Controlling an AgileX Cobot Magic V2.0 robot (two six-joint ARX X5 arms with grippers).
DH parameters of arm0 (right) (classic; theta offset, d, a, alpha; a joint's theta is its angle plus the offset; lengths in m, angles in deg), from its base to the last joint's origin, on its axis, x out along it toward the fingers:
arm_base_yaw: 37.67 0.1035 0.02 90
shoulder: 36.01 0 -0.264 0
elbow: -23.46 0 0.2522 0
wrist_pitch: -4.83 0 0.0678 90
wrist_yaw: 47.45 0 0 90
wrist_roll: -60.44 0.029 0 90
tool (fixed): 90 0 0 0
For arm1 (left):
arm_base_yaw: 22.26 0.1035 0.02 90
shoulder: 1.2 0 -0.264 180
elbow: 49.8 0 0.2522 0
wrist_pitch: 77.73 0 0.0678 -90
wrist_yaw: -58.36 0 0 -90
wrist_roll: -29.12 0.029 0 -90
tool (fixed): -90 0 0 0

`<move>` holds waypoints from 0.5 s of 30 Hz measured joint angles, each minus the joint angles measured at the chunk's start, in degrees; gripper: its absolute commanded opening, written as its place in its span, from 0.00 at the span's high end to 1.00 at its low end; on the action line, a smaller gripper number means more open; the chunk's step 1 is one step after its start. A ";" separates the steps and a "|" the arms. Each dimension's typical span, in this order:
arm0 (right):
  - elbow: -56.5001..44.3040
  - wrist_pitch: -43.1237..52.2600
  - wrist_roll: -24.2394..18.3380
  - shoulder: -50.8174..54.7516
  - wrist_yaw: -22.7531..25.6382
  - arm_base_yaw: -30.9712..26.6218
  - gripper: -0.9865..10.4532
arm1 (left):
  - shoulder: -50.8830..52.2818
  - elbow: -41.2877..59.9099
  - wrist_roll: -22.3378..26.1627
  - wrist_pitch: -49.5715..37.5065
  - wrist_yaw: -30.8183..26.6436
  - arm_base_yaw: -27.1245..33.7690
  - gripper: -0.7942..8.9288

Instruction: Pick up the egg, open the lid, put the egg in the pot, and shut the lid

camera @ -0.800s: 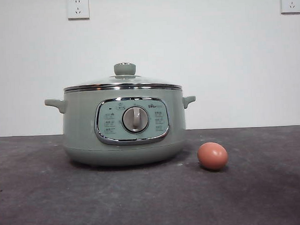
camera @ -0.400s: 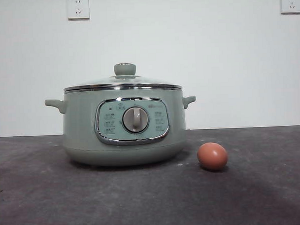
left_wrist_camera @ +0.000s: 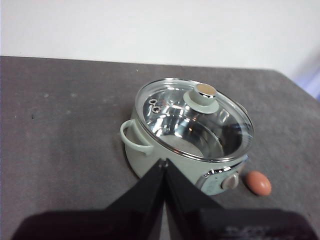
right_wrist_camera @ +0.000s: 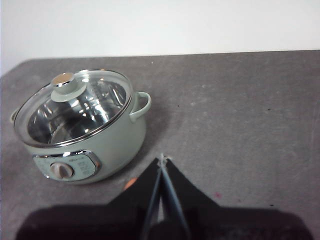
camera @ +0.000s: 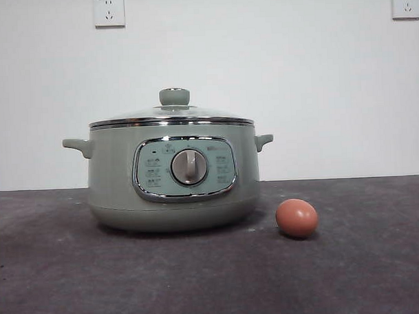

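Hanging above the tabletop [left_wrist_camera: 65, 125] with the left end effector [left_wrist_camera: 163, 162], jaws pressed together tip to tip and holding nothing, well apart from everything below. Hanging likewise with the right end effector [right_wrist_camera: 162, 160], jaws drawn together at the tips with only a thin slit lower down, gripping nothing, high over the bare grey surface beside the pot [right_wrist_camera: 102, 142]. Showing neither arm in the front view. Standing upright on the tabletop: the sage-green pot [camera: 110, 174], two small side handles sticking out, chrome-framed control panel [camera: 184, 167] and grey dial [camera: 189, 166] facing the front camera. Sitting closed on the pot's rim: the glass lid [camera: 171, 115], chrome edge all round, round green knob [camera: 174, 96] on top, level and seated. Showing the shiny steel inside of the pot through the glass in both wrist views [left_wrist_camera: 195, 125]. Lying on its side on the tabletop near the pot's base on the dial side: the brown-orange egg [camera: 297, 218], apart from the pot wall and untouched by either end effector; appearing in the left wrist view [left_wrist_camera: 258, 183] just beside the panel, and in the right wrist view only as a small orange sliver [right_wrist_camera: 130, 183] at the edge of the jaws. Rising behind the tabletop: a plain white wall [camera: 296, 85] with two sockets [camera: 109, 10] high up.
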 measured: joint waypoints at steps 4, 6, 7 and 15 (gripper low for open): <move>7.96 -5.57 -2.86 -4.52 -0.48 0.00 0.92 | -3.93 -6.95 3.02 5.40 1.05 -0.04 0.92; 10.88 -7.93 -4.04 -6.29 -0.63 0.00 0.92 | -5.07 -8.96 3.80 6.36 1.09 -0.24 0.92; 11.80 -8.90 -4.59 -6.88 -0.63 0.00 0.92 | -5.40 -9.49 3.93 6.60 1.07 -0.44 0.92; 13.42 -11.50 -7.17 -8.90 -2.43 0.00 0.91 | -6.38 -9.90 4.96 7.41 1.07 -1.31 0.92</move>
